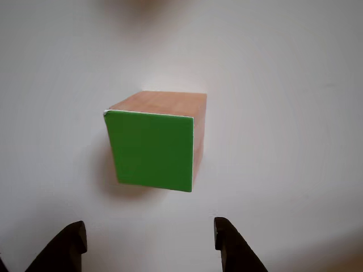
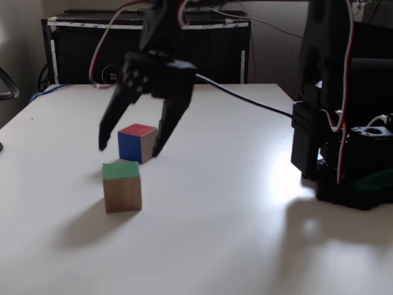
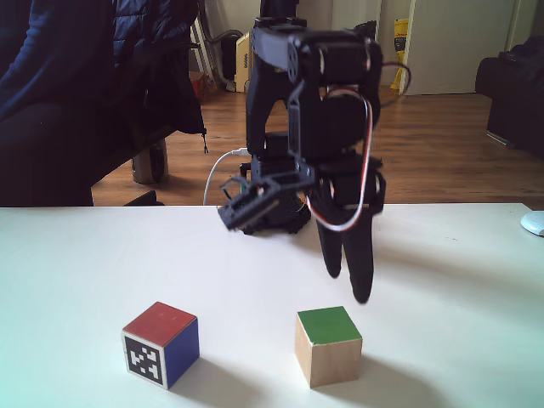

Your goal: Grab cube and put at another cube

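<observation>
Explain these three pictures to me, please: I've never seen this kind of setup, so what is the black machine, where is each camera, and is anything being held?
The black machine is a small robot arm standing on a white table. Its two-fingered tool hangs open in the air, holding nothing. One picture looks down past the two dark fingertips onto the wooden cube with a green face. The two fixed views stand at table height on opposite sides. In both you see the wooden cube, green face up, resting on the table, and apart from it a second cube with red, blue and a black-and-white marker face.
</observation>
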`<state>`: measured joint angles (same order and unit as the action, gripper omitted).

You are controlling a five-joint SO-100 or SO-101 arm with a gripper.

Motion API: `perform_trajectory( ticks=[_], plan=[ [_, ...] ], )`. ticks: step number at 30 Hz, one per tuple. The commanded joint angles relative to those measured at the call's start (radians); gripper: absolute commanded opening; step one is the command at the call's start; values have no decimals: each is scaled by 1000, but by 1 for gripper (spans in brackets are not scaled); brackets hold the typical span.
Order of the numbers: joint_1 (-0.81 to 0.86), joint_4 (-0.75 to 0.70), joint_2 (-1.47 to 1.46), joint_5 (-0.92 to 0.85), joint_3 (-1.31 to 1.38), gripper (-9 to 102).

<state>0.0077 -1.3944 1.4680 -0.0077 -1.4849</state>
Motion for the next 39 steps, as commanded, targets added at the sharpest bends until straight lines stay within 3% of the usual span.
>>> perform_trajectory(
  ticks=[1, 19, 39],
  plan=[
    [-9, -25, -66, 11, 97, 36],
    [11, -138, -324, 26, 350, 39],
    [6, -140, -486, 35, 445, 38]
  ],
)
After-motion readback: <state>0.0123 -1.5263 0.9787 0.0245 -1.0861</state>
